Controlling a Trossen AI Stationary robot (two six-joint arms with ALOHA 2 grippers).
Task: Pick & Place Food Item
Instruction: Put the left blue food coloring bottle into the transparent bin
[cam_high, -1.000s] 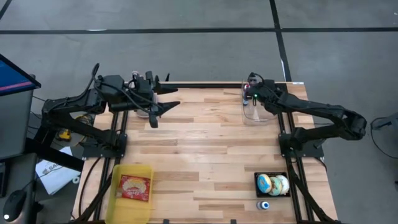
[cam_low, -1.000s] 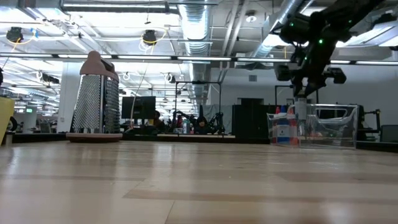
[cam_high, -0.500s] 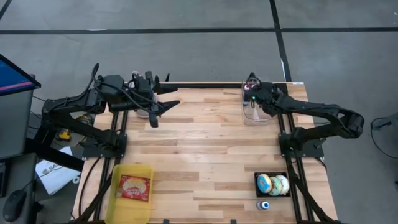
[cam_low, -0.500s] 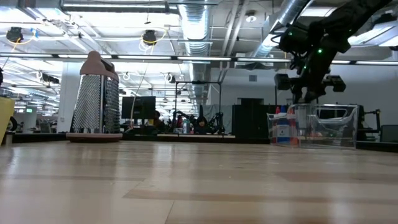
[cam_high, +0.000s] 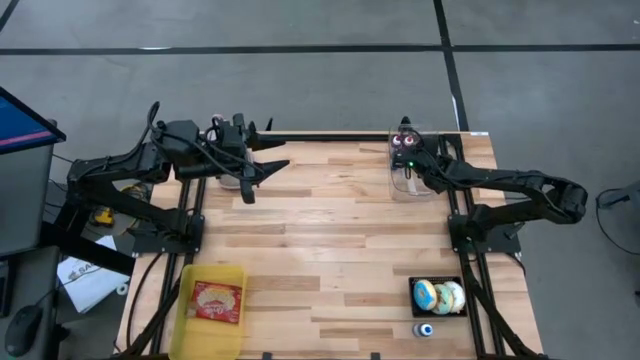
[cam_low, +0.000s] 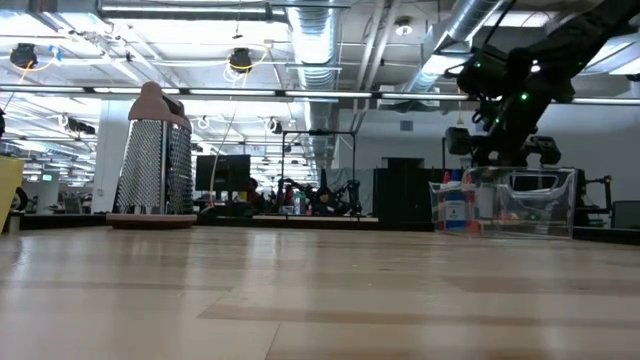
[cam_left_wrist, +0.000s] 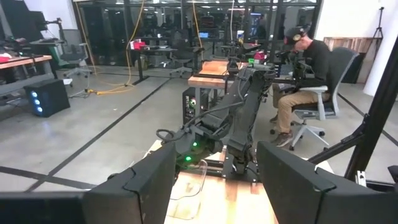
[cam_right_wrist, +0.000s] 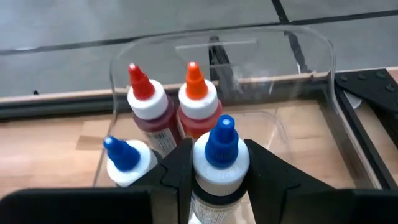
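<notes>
Item one: your right jaws (cam_right_wrist: 217, 163) were clamped on the neck of a white squeeze bottle with a blue nozzle cap (cam_right_wrist: 221, 155), one dark finger (cam_right_wrist: 177, 168) pressed on each side of it. The bottle stood upright inside the clear plastic open-topped bin (cam_right_wrist: 311, 56) at the far right corner of the pale wooden plank surface (cam_high: 330, 230).

Item two: just beyond your right jaws, in the same bin, stood a red-capped bottle of dark red liquid (cam_right_wrist: 148, 102) and an orange-capped bottle of red liquid (cam_right_wrist: 198, 99), touching one another. Beside your jaws, nearer the bin's wall, stood a second blue-capped white bottle (cam_right_wrist: 124, 160).

Item three: your left jaws (cam_high: 262, 178) were apart and held nothing, pointing level above the far left part of the surface, well apart from the bin. Close under that arm stood a metal box grater with a pink handle (cam_low: 152, 150).

Item four: well away from both jaws, along the near edge of the surface, lay a yellow rectangular plastic tray (cam_high: 190, 320) holding a red-and-white packaged food item (cam_high: 217, 300), and a black square tray (cam_high: 412, 300) holding iced doughnuts (cam_high: 438, 296). A small round blue-and-white object (cam_high: 425, 329) sat just beside the black tray; what it was you could not tell.

Item five: a seated person in dark clothes (cam_left_wrist: 305, 74) was in the room behind.
</notes>
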